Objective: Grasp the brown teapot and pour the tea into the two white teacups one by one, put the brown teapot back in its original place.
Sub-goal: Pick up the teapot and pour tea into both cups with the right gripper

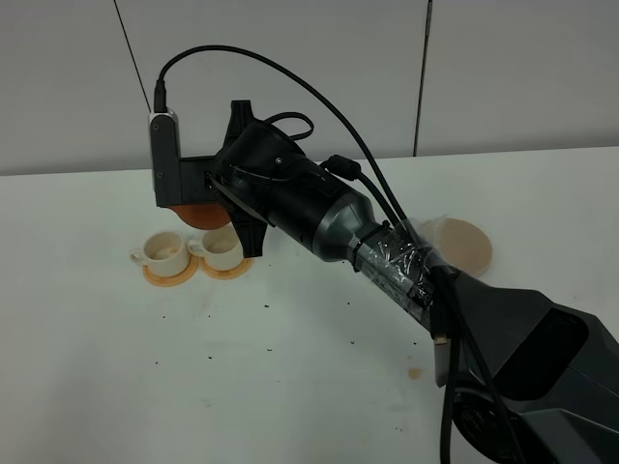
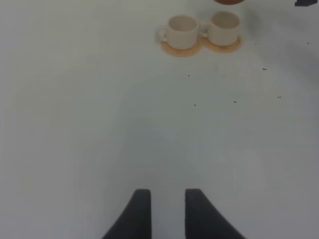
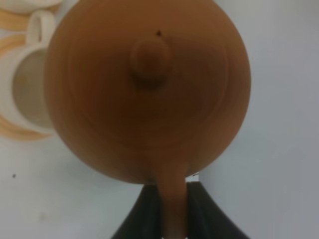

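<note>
- White table (image 1: 290, 387) under everything, peppered with dark specks (image 1: 261, 307). One brownish stain (image 1: 416, 372) sits close to the right arm's base.
- Left gripper (image 2: 167, 214): high over bare table, fingers parted by a narrow gap, gripping nothing. It is well apart from the cups.
- Right arm (image 1: 387, 251) comes in from the near right corner and runs diagonally across the middle to the far left side, cables looped along it.
- Saucer (image 1: 469, 242): pale beige disc, flat on the table just behind the right forearm, partly hidden by it.
- Right gripper (image 3: 172, 216): clenched on the loop handle (image 3: 172, 194) of the brown teapot (image 3: 149, 89), one dark finger on each side.
- Teapot is off the table, held in the air at the cups and well apart from the saucer. Its lid knob (image 3: 149, 59) faces the wrist camera.
- High view shows only a sliver of the teapot's body below the wrist camera housing. Spout is hidden, so I cannot tell the tilt.
- White teacups (image 1: 166, 251): two, upright, side by side, close enough that I cannot tell if they touch. Each stands on its own orange coaster (image 1: 162, 280), side handles pointing left in the high view.
- In the right wrist view the teapot body overlaps one cup's rim.
- Grey wall panels (image 1: 503, 77) with dark seams close off the back.
</note>
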You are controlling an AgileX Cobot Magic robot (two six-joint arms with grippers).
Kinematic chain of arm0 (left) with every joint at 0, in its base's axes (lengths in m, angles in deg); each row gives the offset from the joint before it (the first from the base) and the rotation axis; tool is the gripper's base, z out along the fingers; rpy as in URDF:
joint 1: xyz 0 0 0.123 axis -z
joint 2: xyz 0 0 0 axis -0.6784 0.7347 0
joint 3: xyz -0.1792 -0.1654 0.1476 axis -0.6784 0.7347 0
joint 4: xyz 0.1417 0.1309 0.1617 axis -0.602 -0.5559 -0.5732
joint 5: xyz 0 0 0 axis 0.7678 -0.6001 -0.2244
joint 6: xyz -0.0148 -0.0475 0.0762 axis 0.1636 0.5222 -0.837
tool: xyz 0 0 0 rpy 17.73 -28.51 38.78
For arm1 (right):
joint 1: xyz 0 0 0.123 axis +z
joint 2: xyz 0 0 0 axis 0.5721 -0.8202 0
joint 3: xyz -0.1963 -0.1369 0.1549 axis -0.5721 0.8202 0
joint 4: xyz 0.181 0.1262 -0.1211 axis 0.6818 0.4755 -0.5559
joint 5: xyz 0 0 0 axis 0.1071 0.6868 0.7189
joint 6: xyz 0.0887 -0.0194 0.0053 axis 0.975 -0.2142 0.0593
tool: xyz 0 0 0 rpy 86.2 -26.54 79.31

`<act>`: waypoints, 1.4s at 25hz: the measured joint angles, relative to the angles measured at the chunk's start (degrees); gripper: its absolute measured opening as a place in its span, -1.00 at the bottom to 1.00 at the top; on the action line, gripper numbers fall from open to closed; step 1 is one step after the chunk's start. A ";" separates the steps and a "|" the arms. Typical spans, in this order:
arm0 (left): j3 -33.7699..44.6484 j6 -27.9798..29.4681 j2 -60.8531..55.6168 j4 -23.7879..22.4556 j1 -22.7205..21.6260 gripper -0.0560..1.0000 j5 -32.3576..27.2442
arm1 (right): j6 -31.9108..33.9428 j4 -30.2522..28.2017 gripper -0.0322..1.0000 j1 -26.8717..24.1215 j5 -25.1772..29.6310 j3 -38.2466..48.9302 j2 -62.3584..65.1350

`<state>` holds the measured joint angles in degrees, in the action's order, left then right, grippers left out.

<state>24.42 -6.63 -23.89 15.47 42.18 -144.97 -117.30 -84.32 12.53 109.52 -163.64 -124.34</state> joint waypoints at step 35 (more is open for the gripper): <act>0.00 0.00 0.00 -0.05 0.00 -0.44 0.00 | -4.38 -3.10 -0.75 2.25 -2.54 0.00 0.00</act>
<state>24.42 -6.63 -23.89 15.42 42.18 -144.97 -121.67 -87.43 14.78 106.99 -163.64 -124.34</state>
